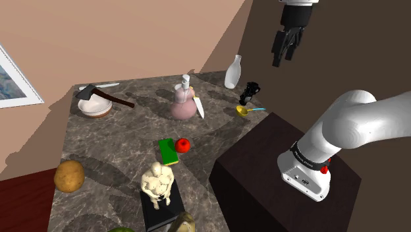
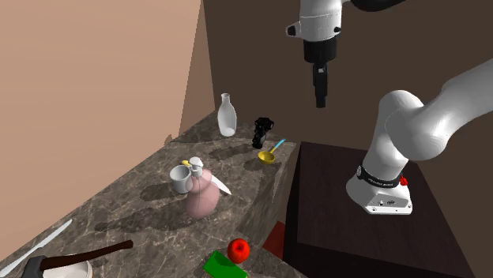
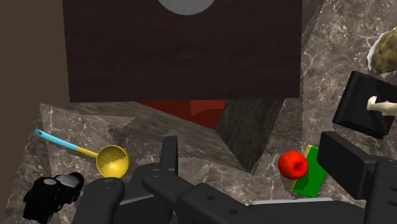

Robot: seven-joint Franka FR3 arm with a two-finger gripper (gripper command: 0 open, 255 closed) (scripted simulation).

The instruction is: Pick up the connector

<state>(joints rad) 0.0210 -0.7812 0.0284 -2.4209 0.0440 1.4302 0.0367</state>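
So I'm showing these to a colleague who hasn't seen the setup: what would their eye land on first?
Probably the white arm, its black gripper open high up near the marble table's far right corner in the shoulder view, where the small black connector sits. Next, the cream figure on a black base at the near edge, and the red apple mid-table.

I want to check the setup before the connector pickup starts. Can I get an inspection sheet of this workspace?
Surface: dark marbled counter, crowded.
Job's things: black connector beside the yellow spoon and white vase, untouched.
Clutter: pink jug, knife, apple, green block, figurine, axe, bowl.
Gripper: open, raised well above the counter, holding nothing.
Cables: nothing seen.
Surroundings: tan walls, framed picture, dark stand.
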